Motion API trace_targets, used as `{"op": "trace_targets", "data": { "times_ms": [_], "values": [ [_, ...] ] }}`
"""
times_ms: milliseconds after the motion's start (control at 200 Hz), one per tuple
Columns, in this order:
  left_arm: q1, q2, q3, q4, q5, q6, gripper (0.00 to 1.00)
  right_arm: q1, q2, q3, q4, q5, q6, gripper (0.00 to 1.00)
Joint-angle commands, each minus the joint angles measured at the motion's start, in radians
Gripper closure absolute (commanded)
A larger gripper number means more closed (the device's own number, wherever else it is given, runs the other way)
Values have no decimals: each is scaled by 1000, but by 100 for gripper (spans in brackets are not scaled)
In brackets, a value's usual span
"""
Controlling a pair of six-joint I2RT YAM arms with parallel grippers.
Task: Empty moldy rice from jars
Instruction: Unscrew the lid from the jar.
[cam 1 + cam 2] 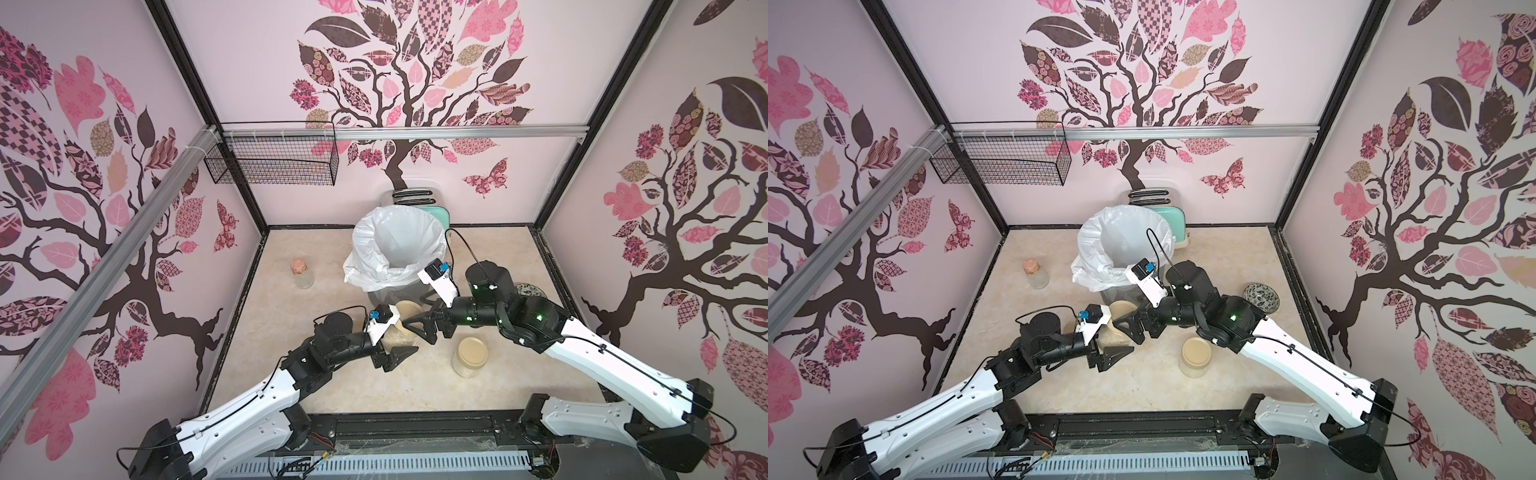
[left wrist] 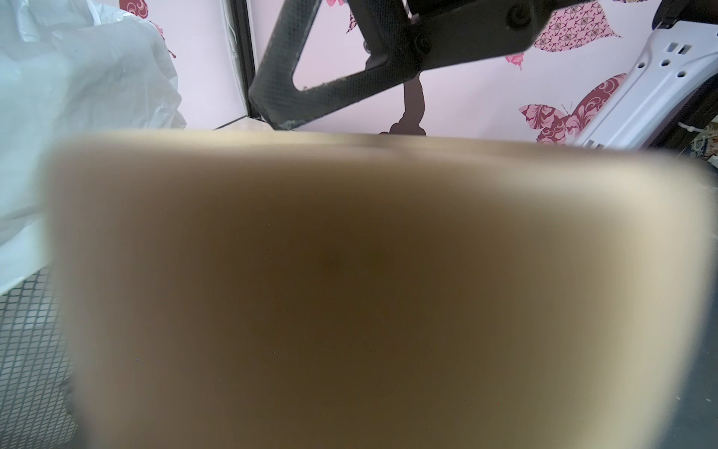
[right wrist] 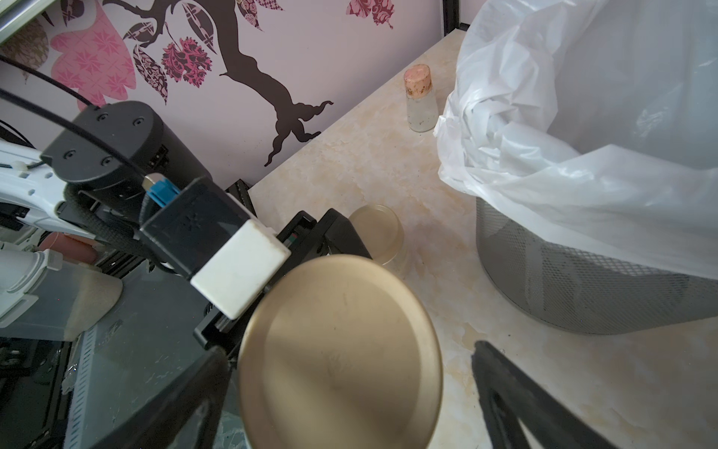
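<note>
Around beige, seemingly marbled tabletop (image 1: 498,249), tree-patterned walls (image 1: 257,62)

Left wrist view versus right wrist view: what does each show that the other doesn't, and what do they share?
Only left wrist: the right arm's white link. Only right wrist: the cork-stoppered flask, another jar, the left arm's wrist camera. Both: the beige jar lid up close, the white bin liner, the right gripper's fingers.

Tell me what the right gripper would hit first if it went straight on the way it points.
Most likely the beige lid of the jar held by the left gripper. In its wrist view, the lid sits between the right gripper's open jaws. Remaining gap unclear.
</note>
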Motion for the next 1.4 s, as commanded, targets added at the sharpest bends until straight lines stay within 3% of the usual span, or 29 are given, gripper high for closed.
{"op": "trace_targets", "data": {
  "times_ms": [0,405,675,795,890,1110,1395],
  "values": [
    [4,-22,18,93,2,4,45,14,8,-3,-5,-15,-1,0],
    [3,-25,19,93,4,0,46,26,31,-17,12,-32,-71,1],
    [3,-32,16,90,10,-7,47,26,2,-80,91,-67,-170,26],
    [3,-36,16,84,11,-6,47,23,-11,-98,120,-85,-211,31],
    [3,-42,19,80,14,-6,47,-3,-27,-118,149,-154,-249,32],
    [7,-68,22,66,29,-10,47,-118,-84,-216,286,-494,-370,32],
    [15,-91,39,11,60,-9,48,-126,-11,-128,143,-659,-577,33]
  ]
}}
